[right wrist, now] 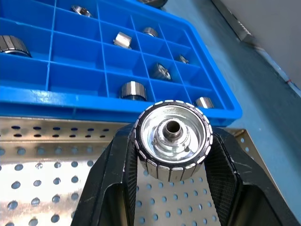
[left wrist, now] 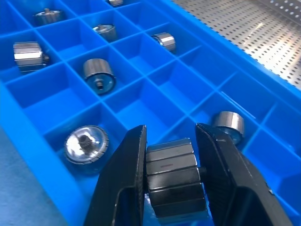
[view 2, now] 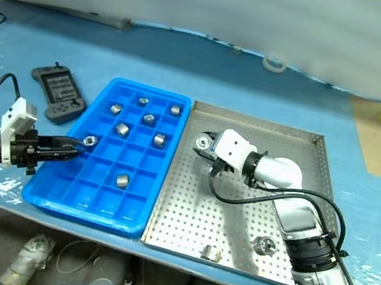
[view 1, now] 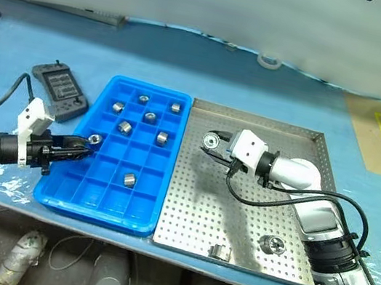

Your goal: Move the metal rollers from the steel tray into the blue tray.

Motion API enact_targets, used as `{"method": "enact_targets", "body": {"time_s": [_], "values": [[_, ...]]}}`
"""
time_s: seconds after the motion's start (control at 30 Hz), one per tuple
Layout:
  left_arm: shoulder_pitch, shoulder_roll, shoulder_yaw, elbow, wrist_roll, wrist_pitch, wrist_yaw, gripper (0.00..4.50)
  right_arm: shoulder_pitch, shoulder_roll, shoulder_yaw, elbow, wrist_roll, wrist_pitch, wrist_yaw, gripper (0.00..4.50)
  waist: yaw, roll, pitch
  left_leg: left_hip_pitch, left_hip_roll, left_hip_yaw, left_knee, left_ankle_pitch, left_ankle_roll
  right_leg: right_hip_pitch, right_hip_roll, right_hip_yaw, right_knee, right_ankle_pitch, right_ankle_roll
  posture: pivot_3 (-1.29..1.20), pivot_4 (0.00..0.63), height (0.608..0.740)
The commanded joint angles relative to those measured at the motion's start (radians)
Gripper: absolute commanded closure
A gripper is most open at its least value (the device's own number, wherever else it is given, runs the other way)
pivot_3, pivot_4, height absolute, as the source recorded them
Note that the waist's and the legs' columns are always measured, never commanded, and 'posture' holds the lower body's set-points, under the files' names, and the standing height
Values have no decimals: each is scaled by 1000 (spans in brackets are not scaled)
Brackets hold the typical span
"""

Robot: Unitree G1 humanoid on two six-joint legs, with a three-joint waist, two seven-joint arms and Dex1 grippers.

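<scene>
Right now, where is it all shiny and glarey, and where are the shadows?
In the left wrist view, bright glare washes over the steel tray, and the rollers glint. In the right wrist view, the roller in the right gripper mirrors the light, and the blue tray rim shines. In the left eye view, a soft shadow lies on the steel tray under the right arm.

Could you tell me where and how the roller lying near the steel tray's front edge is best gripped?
The roller seems to lie on its side near the steel tray's front rim, another roller close by. Probably best to come straight down and close the fingers on its two flat ends, since the round wall could roll away. The right gripper already holds one.
</scene>
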Motion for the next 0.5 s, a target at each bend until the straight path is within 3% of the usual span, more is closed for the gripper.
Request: {"method": "enact_targets", "body": {"time_s": [0.03, 0.5], "values": [[21, -12, -7, -76, -2, -9, 15, 3234, -27, 13, 1, 7, -1, -38, 6, 2865, 6, 0, 0, 1, 0, 0, 0, 0, 0, 0, 0, 0, 0, 0, 0, 90, 150, 740], [-19, -128, -101, -13, 49, -10, 120, 3234, -27, 18, -8, 64, -15, -89, 24, 2865, 19, -1, 0, 1, 0, 0, 0, 1, -2, 0, 1, 1, 1, 0, 1, 90, 150, 740]]}}
